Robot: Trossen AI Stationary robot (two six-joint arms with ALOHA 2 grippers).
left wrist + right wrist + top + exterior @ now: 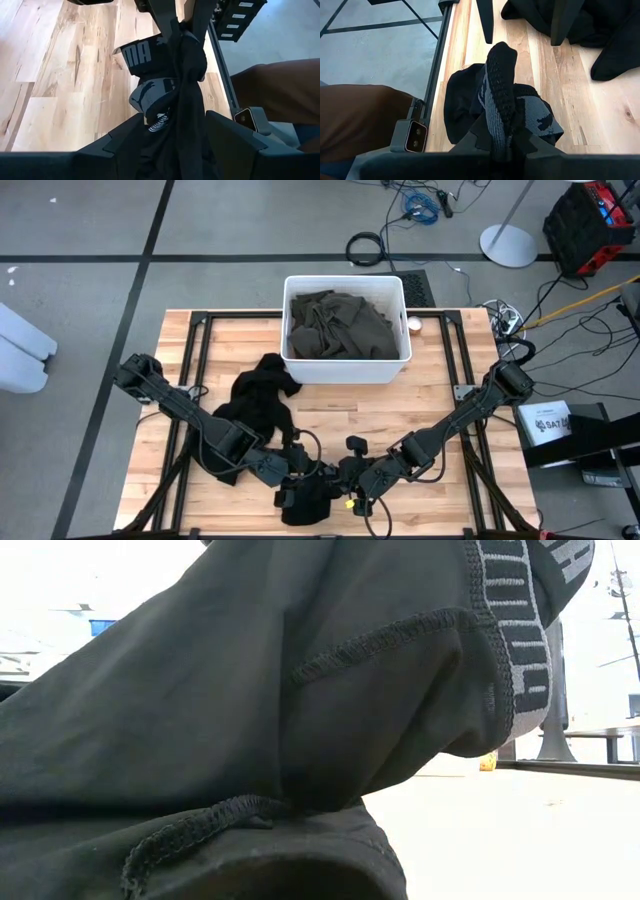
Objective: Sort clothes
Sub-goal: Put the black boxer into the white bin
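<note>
Right gripper (pixel 502 145) pinches the black boxer briefs just off the table's near edge (pixel 200 518), lifting them for sorting. Left gripper (pixel 175 145) stands spread around the hanging briefs. White bin (pixel 345 365) holds olive garments (pixel 340 325).

A grey floor (pixel 80 240) crossed by dark lines is seen around the wooden table (pixel 440 395); cables (pixel 420 202) and a red case (pixel 592 220) are seen beyond it
</note>
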